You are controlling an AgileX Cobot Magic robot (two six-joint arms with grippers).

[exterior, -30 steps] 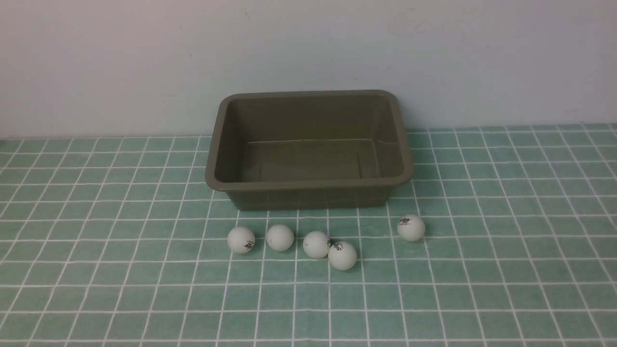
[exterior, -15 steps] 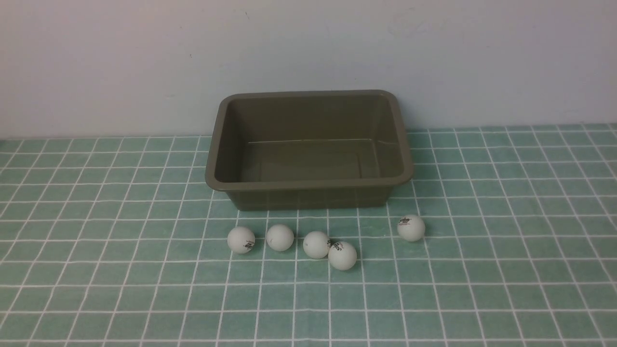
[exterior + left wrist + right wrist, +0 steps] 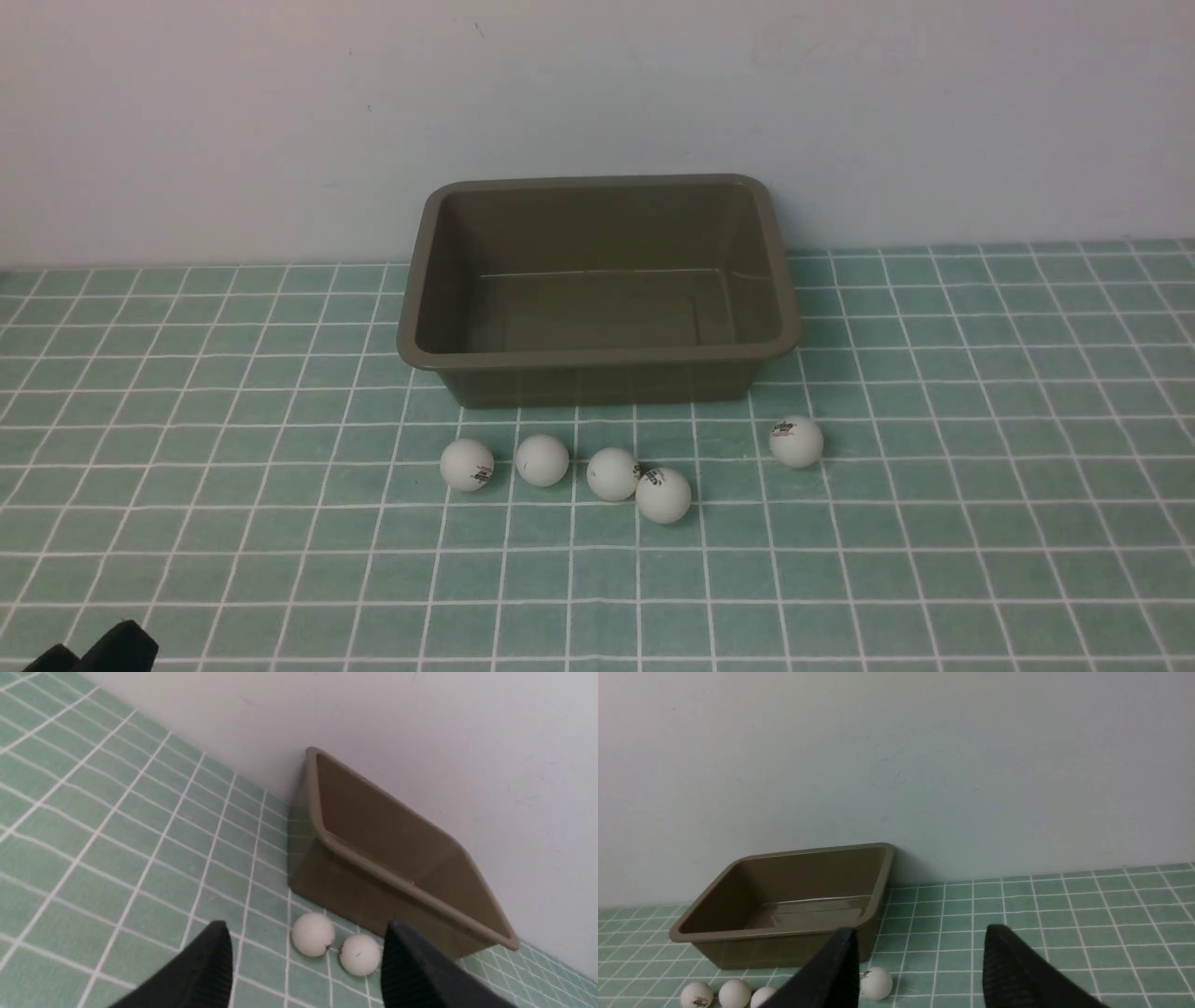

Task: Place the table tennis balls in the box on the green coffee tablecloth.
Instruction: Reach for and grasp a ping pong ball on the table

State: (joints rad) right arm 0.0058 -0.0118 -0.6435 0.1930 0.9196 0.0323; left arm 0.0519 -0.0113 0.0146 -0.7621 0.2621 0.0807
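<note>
Table tennis balls (image 3: 613, 474) lie ahead of left gripper (image 3: 304, 924) and right gripper (image 3: 922, 929), both open, empty.

The left gripper (image 3: 306, 926) had two matte black fingers (image 3: 205, 970), wedge-shaped, tapering to blunt tips. The right gripper (image 3: 922, 929) matched: black, tapered, with finely ribbed pads (image 3: 1011, 966). At seven o'clock in the front view, the left arm (image 3: 117, 644) showed a black, rounded edge.

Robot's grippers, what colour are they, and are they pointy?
Both the left gripper and right gripper have two matte black fingers, wide at the base and narrowing to blunt tips. Their inner faces carry fine ribbing. No cables or markings show.
</note>
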